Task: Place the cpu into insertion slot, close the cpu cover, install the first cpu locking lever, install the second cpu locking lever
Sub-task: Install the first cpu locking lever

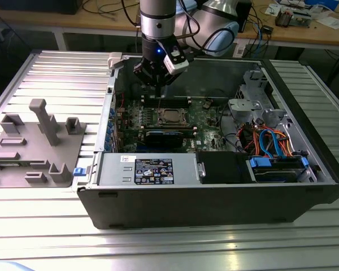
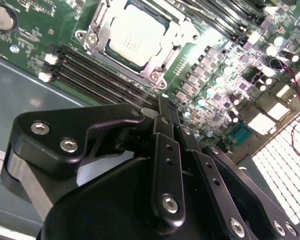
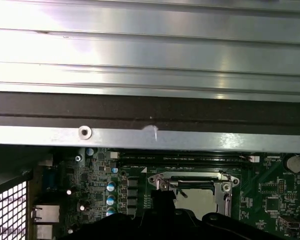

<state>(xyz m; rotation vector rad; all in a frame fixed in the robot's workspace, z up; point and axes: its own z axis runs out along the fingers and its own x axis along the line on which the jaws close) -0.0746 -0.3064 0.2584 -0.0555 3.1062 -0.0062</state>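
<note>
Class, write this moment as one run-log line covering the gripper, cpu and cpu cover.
gripper: shut, empty, above motherboard | cpu: seated in insertion slot | cpu cover: down around cpu

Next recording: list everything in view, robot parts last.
table: one, slatted silver metal, beneath the case
computer case: one, black, open, on the table
motherboard: one, green, inside the case
insertion slot: one, metal-rimmed, on the motherboard
cpu: one, silver-grey, in the insertion slot
cpu cover: one, silver, around the cpu
power supply: one, grey, case's near side
cables: several, orange and blue, exterior view's right
fixture tray: one, grey, exterior view's left
arm: one, grey, above the case
gripper: one, black, over the motherboard, beyond the cpu
</note>
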